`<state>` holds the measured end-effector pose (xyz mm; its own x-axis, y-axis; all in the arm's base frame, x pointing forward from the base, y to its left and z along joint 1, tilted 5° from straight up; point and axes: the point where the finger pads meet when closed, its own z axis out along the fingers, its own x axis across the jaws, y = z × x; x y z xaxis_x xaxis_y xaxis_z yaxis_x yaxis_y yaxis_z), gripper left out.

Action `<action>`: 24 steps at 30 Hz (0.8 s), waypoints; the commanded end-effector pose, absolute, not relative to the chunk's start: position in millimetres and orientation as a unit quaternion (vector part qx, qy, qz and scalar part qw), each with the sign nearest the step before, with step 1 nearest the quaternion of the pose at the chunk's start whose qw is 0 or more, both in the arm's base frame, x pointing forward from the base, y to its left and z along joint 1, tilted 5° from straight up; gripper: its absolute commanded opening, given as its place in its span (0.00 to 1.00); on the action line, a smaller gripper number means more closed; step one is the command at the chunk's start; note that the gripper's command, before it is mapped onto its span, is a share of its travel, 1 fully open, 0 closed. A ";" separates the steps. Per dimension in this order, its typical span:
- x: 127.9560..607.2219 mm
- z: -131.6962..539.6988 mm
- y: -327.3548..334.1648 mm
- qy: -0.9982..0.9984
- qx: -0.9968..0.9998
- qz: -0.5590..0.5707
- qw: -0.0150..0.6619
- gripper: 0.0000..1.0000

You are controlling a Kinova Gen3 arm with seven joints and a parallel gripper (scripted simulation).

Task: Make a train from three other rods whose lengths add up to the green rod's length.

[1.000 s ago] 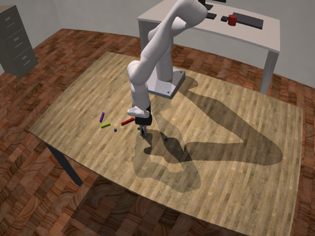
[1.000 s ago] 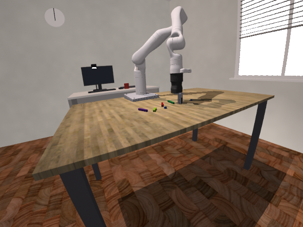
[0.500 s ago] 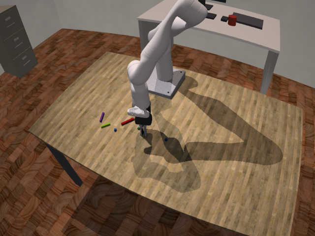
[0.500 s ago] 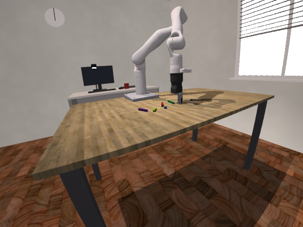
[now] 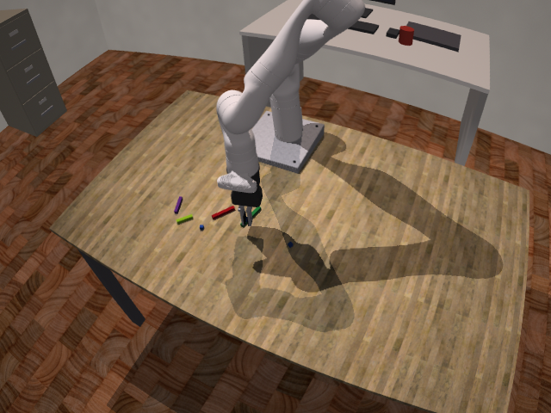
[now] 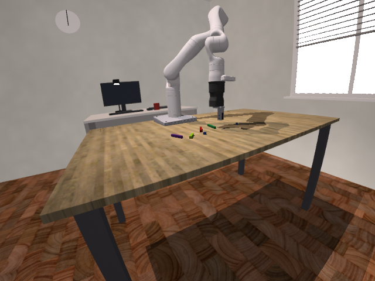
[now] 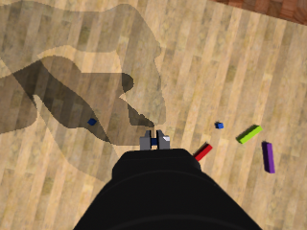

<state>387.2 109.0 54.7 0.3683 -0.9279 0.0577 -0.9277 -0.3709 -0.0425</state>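
My gripper (image 5: pixel 244 218) (image 6: pixel 220 114) (image 7: pixel 153 136) points straight down, close above the table. It is shut on a small blue rod (image 7: pixel 154 141) that shows between the fingertips in the wrist view. The green rod (image 5: pixel 256 212) (image 6: pixel 211 126) lies flat right beside the fingers, partly hidden by them. The red rod (image 5: pixel 222 212) (image 7: pixel 202 152) lies to its left. The lime rod (image 5: pixel 184 218) (image 7: pixel 248 134) and the purple rod (image 5: pixel 178 204) (image 7: pixel 268 157) lie further left. A second blue rod (image 5: pixel 201 227) (image 7: pixel 219 125) lies near the lime one. A third blue rod (image 5: pixel 290 244) (image 7: pixel 91 122) lies in the arm's shadow.
The arm's base plate (image 5: pixel 289 146) stands behind the rods. The table's near-left edge (image 5: pixel 133 275) runs in front of the rods. A desk with a monitor and a red cup (image 5: pixel 405 34) stands off the table.
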 end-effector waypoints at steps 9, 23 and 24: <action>387.2 104.9 121.9 0.553 -0.832 -0.038 0.014 0.24; 386.5 113.7 122.0 0.553 -0.832 -0.038 0.014 0.24; 386.5 113.7 122.0 0.553 -0.832 -0.038 0.014 0.24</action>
<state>386.3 121.5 113.1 0.3838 -0.9222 0.0478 -0.9203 -0.3863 -0.0627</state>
